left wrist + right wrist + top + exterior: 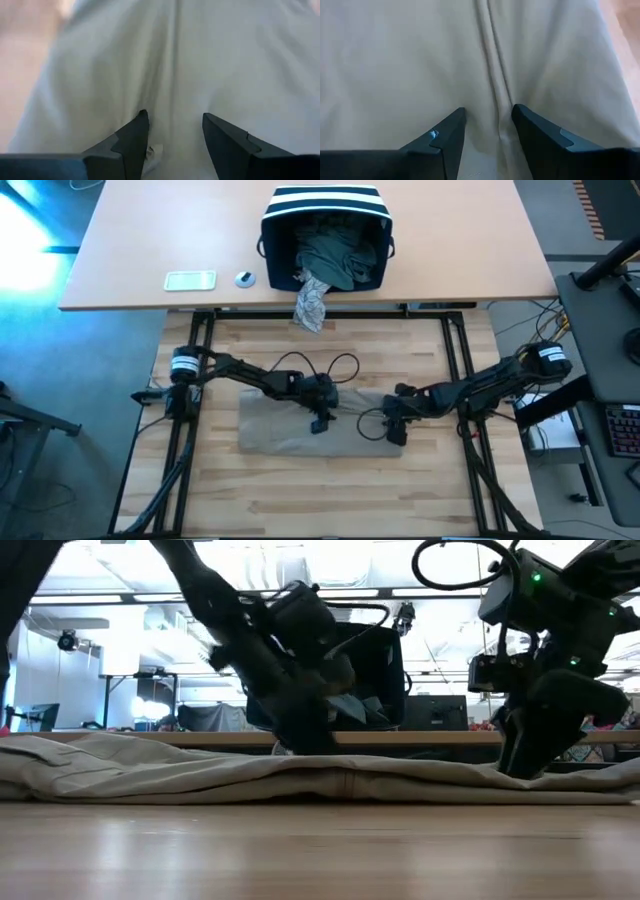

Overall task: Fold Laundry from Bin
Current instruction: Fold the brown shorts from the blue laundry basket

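Pressing both grippers down on tan garment [290, 430] on table [300, 490].
Left gripper fingers part-open, gripping nothing; right gripper gripping a fold of the garment; bin [325, 230] well behind.

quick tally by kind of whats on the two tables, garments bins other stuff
garments: 3 that can be told apart: tan garment spread flat on the wooden table, dark green garment in the bin, grey-white patterned garment hanging over the bin's edge
bins: 1: striped navy bin
small items: 2: flat light rectangular item, small round item
total: 6
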Motion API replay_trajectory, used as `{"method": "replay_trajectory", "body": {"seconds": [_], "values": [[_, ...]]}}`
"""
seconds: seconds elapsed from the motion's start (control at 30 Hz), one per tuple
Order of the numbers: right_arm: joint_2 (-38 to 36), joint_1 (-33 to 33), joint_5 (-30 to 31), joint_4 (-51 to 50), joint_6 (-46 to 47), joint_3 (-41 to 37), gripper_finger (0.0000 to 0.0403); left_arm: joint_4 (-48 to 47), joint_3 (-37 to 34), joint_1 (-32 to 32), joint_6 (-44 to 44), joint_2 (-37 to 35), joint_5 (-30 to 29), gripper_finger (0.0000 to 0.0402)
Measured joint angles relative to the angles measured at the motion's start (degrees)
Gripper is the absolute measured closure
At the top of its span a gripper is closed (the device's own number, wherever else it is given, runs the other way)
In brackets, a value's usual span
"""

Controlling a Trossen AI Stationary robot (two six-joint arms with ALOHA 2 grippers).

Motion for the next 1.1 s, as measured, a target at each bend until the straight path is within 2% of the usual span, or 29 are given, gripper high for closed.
{"method": "replay_trajectory", "body": {"seconds": [0.1,0.2,0.33,0.47,0.57,0.73,0.87,1.0,1.1], "values": [[0.48,0.02,0.49,-0.87,-0.24,-0.06,0.0232,-8.11,-0.12,-0.73,0.94,-4.48,5.37,0.0228],[-1.23,-0.11,1.28,-1.54,-0.35,-0.25,0.0232,-11.82,-0.20,-1.11,2.55,-7.97,6.69,0.0228],[-5.77,-0.11,1.50,-2.13,-0.36,-0.26,0.0232,-5.80,-0.28,-0.77,1.00,-8.93,-0.21,0.0228],[-12.32,-0.15,1.22,-9.98,-1.79,2.35,0.0232,5.58,-0.47,-0.67,0.57,-6.84,-7.27,0.0228],[-17.78,-0.24,3.36,-16.29,-3.41,6.32,0.0232,12.04,-0.47,-0.67,-0.24,-2.30,-8.04,0.0228],[-23.90,-1.52,11.10,-15.53,-7.01,7.32,0.0232,13.48,-0.16,-0.66,-2.85,5.12,-8.31,0.0228],[-22.00,-5.61,13.09,-15.40,-7.75,3.24,0.0239,13.66,-0.03,-0.62,-3.06,7.57,-7.09,0.0228],[-16.94,-7.50,8.62,-14.48,-4.56,-2.00,0.0251,11.48,0.06,-0.51,-2.87,7.31,-6.73,0.0228],[-13.25,-7.39,8.10,-12.94,-3.33,-4.28,0.0257,10.55,0.06,-0.13,-2.85,6.90,-6.46,0.0228]]}}
